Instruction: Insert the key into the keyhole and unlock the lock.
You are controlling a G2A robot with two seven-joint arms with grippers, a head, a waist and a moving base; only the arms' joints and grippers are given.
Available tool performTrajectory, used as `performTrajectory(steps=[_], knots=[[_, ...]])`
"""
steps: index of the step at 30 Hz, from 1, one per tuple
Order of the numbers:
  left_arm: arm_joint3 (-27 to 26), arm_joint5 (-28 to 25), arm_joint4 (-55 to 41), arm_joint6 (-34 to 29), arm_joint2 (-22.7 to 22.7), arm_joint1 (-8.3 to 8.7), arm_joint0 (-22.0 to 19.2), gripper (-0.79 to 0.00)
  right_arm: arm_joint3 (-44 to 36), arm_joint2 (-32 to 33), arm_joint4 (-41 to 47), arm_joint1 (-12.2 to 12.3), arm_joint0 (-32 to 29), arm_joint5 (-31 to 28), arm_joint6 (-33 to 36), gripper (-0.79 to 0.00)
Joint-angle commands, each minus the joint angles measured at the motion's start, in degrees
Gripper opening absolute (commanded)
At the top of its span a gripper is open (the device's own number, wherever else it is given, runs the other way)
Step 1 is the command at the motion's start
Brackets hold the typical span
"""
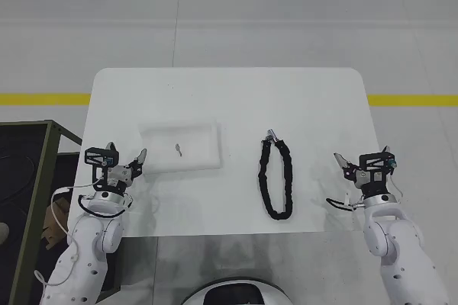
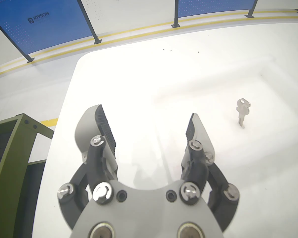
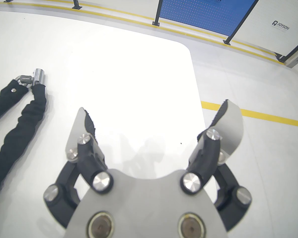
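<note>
Find the jaws of the left gripper (image 2: 146, 112) spread wide with nothing between them, over the table (image 1: 229, 91) near its 8 o'clock corner. Find the same at the right gripper (image 3: 155, 106): wide apart, empty, near the 4 o'clock edge.

Out from the left gripper, at about 3 o'clock, meet the key (image 1: 179, 148), small and silvery, lying alone on a white tray (image 1: 206, 133). Out from the right gripper, at about 9 to 10 o'clock, meet the lock (image 1: 288, 171), a black-sleeved chain loop flat on the table, with its metal cylinder (image 3: 38, 75) at the loop's 12 o'clock end.

Looks like step 1, with nothing grasped yet. Probably calls next for bringing the left jaws down over the thin key and pinching it cleanly, then steadying the cylinder with the right. Cannot tell which way the keyhole faces.
</note>
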Motion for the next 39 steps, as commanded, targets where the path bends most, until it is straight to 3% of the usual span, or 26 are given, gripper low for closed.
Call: performTrajectory(steps=[1,26,27,28,32,35,39], knots=[[0.0,0.0,0.0,0.0,0.0,0.00,0.0,-0.177,0.0,0.0,0.0,0.0,0.0,0.0,0.0,-0.001],[0.0,0.0,0.0,0.0,0.0,0.00,0.0,-0.177,0.0,0.0,0.0,0.0,0.0,0.0,0.0,0.000],[-0.2,0.0,-1.1,-0.2,-0.1,-0.05,-0.3,0.000,0.0,0.0,0.0,0.0,0.0,0.0,0.0,0.000],[-0.4,0.2,-1.9,-1.4,-0.5,-0.08,-1.1,0.000,0.0,0.0,0.0,0.0,0.0,0.0,0.0,0.000],[-2.7,-0.2,-8.3,-12.2,-0.4,-0.27,-5.6,0.000,0.0,0.0,0.0,0.0,0.0,0.0,0.0,0.000],[-5.7,-0.6,-16.8,-27.2,-1.3,-0.18,-11.4,0.000,0.0,0.0,0.0,0.0,0.0,0.0,0.0,0.000],[-7.5,0.2,-23.7,-50.7,0.3,0.20,-22.2,0.000,0.0,0.0,0.0,0.0,0.0,0.0,0.0,0.000]])
